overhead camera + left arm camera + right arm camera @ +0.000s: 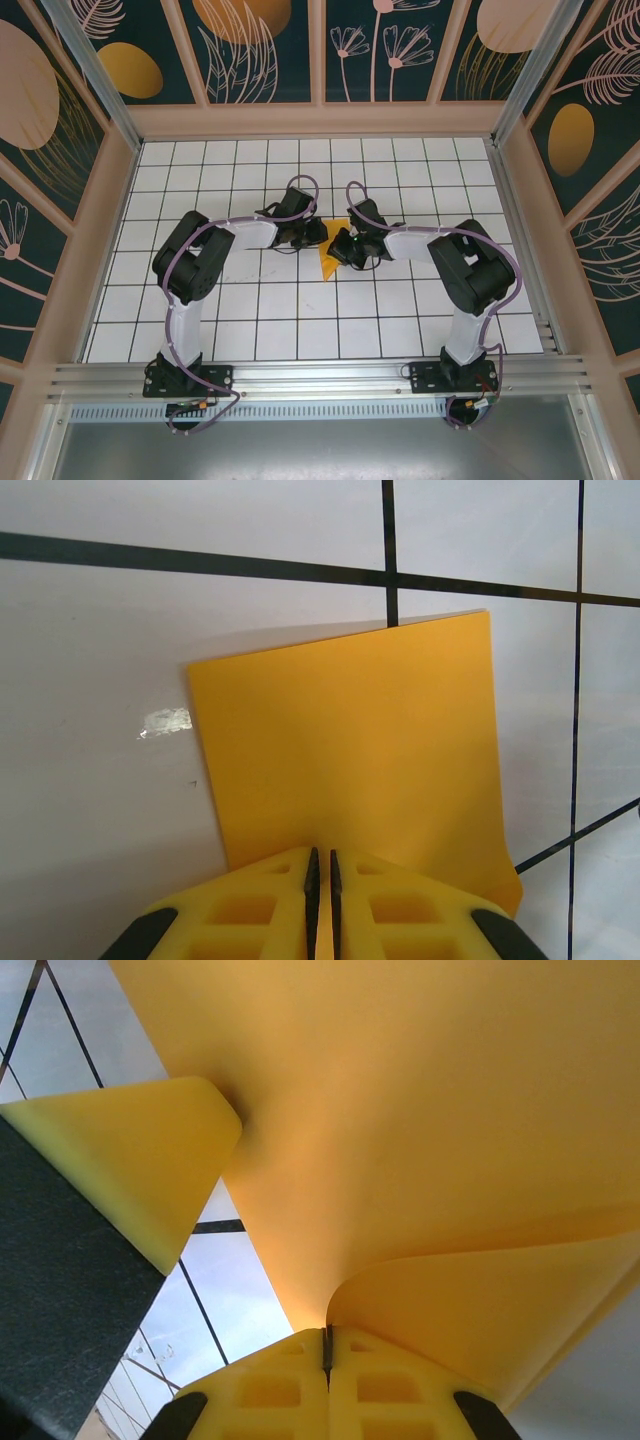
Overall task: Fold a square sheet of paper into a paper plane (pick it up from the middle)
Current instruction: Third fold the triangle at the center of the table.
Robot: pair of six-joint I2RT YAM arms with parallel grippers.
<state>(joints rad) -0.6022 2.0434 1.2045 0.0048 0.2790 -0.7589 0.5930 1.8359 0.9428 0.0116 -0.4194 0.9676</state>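
Mid tabletop (pixel 250 310), between the two arms: square sheet of paper (pixel 331 258), plain orange-yellow. Touched at its near edge by left hand (pixel 322 865), fingers slightly apart on the paper. Lies mostly flat on the white grid in left wrist view, far edge reaching a black grid line, near right corner slightly lifted. Gripped by right hand (pixel 326 1338), jaws tight together on a curled-over edge. Bows up and over that hand in right wrist view. Yellow finger pad (pixel 130 1170) of left hand against the sheet there. Both hands near each other, at opposite sides of the sheet.
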